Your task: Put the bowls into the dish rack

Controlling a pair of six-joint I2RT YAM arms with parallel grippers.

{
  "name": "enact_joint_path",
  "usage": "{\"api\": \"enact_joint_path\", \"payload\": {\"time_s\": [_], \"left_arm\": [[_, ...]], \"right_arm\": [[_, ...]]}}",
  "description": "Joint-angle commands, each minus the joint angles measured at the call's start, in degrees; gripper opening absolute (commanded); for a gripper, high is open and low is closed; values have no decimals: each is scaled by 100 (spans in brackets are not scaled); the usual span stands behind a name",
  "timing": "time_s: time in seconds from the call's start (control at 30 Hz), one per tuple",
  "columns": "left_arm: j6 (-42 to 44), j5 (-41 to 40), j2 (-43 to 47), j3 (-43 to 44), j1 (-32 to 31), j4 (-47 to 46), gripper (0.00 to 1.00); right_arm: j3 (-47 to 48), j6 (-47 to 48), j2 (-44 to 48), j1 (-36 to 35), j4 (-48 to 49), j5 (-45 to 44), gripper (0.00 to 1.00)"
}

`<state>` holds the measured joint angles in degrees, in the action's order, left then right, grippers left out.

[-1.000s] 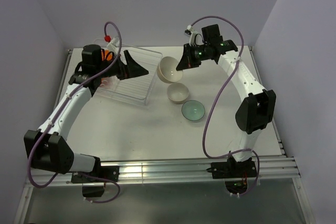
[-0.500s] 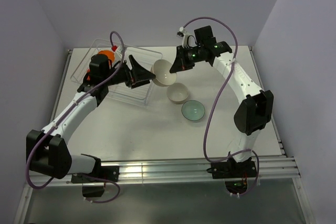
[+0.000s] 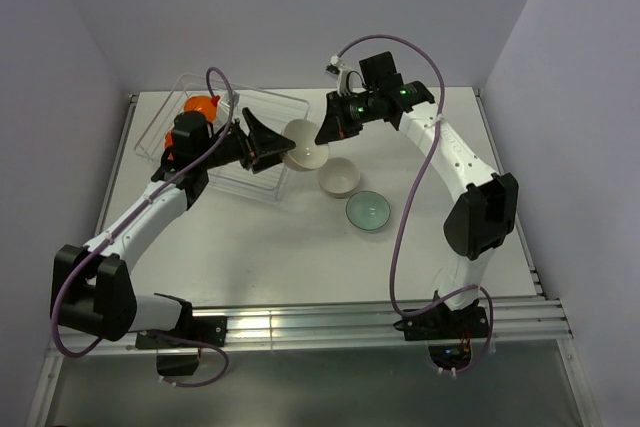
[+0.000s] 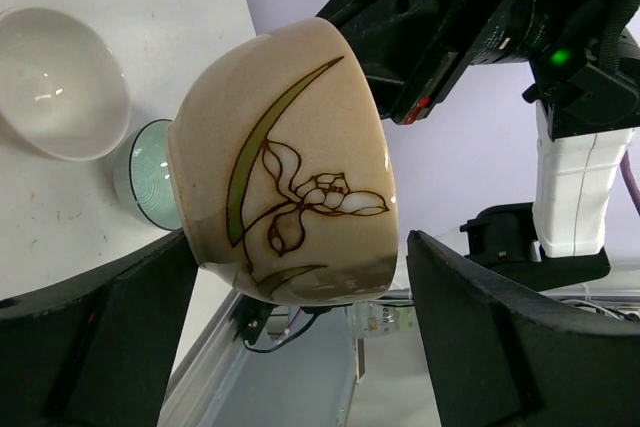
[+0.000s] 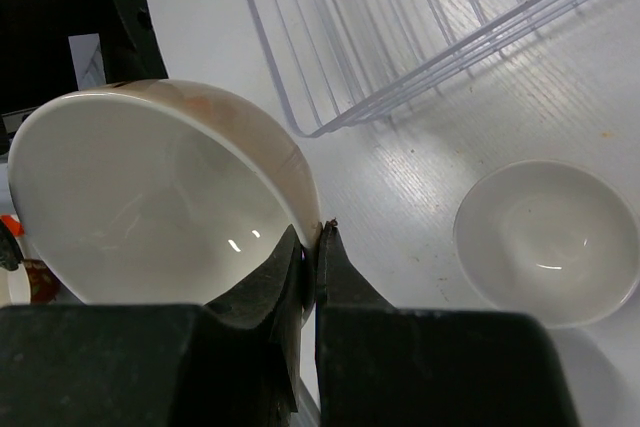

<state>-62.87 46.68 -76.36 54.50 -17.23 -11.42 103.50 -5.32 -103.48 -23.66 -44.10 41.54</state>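
- Leftward since 0.5 s ago: cream flower-painted ceramic bowl [image 3: 303, 144] — rim pinched by right gripper [image 5: 315, 237].
- Left gripper [image 3: 281, 150] spread wide — jaws flanking bowl.

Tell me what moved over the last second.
The right gripper, shut on the rim of a cream bowl, carried it left toward the dish rack. The left gripper, open, swung right to meet it; its fingers now flank the bowl. The second cream bowl, teal bowl, orange bowl and rack stayed put.
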Motion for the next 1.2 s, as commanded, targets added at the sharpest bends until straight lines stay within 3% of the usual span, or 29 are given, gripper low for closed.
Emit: {"api": "enact_joint_path", "payload": {"time_s": [0.0, 0.23, 0.37, 0.5, 0.7, 0.83, 0.87, 0.97, 1.17], "left_arm": [[-296, -1, 121, -45, -26, -659, 88], [-296, -27, 42, -54, -26, -599, 87], [-305, -1, -2, -1, -43, -537, 93], [-269, -27, -2, -10, -61, -493, 88], [-401, 43, -2, -97, -61, -739, 60], [-323, 35, 7, -98, -61, -678, 25], [-244, 0, 7, -89, -61, -643, 20], [28, -176, 16, 51, -8, -309, 0], [266, -203, -55, 175, 299, -36, 0]], "right_arm": [[153, -171, 408, -42, 402, 355, 0], [152, -206, 355, -51, 411, 434, 0], [135, -206, 320, -60, 419, 460, 0], [126, -206, 294, -77, 428, 452, 0], [144, -189, 241, -86, 419, 495, 0], [275, -145, 127, -113, 288, 487, 0], [319, -136, 92, -121, 261, 469, 0], [442, -171, -31, -121, 270, 425, 11], [794, -355, -497, -165, 402, 408, 30]]}}
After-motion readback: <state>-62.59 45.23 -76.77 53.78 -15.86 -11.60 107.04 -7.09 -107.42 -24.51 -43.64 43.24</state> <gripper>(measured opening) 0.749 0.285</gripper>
